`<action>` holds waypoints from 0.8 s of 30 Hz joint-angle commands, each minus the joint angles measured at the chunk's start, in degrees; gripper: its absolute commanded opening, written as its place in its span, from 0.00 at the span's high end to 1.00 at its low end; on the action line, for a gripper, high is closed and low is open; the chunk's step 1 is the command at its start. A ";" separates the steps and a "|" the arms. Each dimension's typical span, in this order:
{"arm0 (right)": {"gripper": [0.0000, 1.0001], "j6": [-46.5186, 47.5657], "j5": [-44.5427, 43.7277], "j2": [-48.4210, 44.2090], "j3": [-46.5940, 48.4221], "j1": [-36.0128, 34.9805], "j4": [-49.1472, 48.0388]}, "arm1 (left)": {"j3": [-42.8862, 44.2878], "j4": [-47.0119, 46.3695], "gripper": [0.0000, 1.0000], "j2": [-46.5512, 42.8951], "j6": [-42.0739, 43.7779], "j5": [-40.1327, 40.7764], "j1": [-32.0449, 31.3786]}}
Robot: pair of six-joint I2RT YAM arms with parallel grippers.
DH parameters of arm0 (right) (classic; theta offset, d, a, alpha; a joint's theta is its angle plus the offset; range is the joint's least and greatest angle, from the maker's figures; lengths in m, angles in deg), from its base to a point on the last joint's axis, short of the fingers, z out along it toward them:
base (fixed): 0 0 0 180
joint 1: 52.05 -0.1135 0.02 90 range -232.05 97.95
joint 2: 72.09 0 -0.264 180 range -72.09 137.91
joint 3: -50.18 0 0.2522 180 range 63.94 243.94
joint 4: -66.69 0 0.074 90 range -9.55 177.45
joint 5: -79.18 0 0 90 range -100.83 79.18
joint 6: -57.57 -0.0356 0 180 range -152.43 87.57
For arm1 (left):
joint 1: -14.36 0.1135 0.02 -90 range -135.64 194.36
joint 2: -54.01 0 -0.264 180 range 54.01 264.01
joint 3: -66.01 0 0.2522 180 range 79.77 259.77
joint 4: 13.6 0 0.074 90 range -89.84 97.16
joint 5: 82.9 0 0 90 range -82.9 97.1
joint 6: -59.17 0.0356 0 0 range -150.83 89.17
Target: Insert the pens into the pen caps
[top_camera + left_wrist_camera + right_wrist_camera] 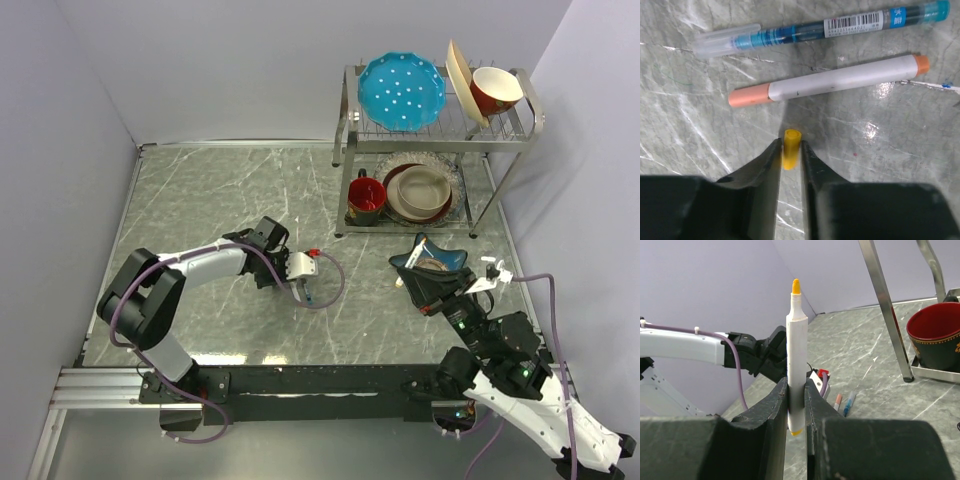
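Observation:
My left gripper (790, 152) is closing on a small yellow cap (790, 145), just above the table; in the top view this gripper (303, 272) is mid-table. Just beyond it lie a white pen (840, 80) wearing a salmon-pink cap (750, 96) and a blue-teal pen (825, 27) with a clear cap (725, 42). They also show in the right wrist view, the white pen (838, 401) beside the blue-teal pen (849, 402). My right gripper (796, 392) is shut on a white pen (796, 355), held upright with its bare yellow tip (796, 286) up. In the top view this gripper (478, 285) is right of centre.
A metal dish rack (345, 150) stands at the back right with a blue plate (401, 90), bowls and a red mug (366, 196). A dark blue dish (408, 263) sits on the table by my right gripper. The rack's leg (890, 315) and the mug (935, 335) are to the back left of my right gripper.

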State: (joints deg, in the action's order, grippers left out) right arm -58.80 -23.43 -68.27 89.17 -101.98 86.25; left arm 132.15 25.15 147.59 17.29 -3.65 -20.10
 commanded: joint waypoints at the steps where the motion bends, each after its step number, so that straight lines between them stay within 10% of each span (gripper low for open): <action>1: 1.00 -0.52 -0.58 -0.91 2.28 0.19 0.35 | -0.53 1.90 0.79 2.66 -3.37 1.16 0.44; 9: 1.00 -1.66 -0.32 -1.35 3.68 0.19 2.02 | -0.34 2.61 0.99 -0.39 -16.99 -3.31 0.44; 24: 1.00 -2.46 3.10 6.72 7.46 0.10 6.15 | -8.16 -19.17 0.99 -37.21 -62.33 -6.05 -0.35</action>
State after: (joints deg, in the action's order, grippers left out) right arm -61.72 -22.84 -64.40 93.46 -101.92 92.31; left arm 128.02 18.68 123.07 -29.29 -8.02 -20.23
